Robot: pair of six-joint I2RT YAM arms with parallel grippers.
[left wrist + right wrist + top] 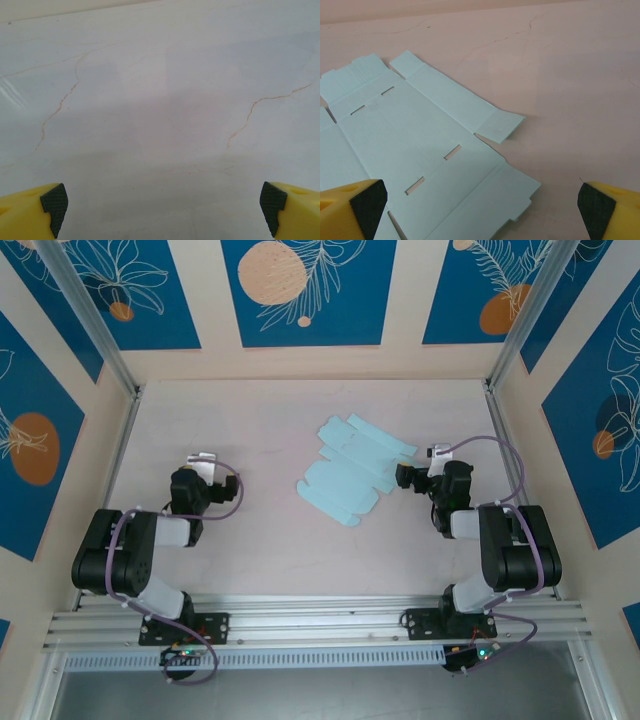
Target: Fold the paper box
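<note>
- The paper box (pixel 350 468) is lying flat and unfolded on the table (pixel 250 540), right of centre, its flaps spreading diagonally.
- The right gripper (pixel 408 476) is hovering just beside its right edge, jaws spread wide, holding nothing.
- The left gripper (pixel 203 457) is sitting well apart to the left, likewise spread and empty.

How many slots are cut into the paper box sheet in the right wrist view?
4. On the paper box: a far slot pair by the far-left flaps, a near slot pair mid-sheet. Others may be hidden past the frame edge.
</note>
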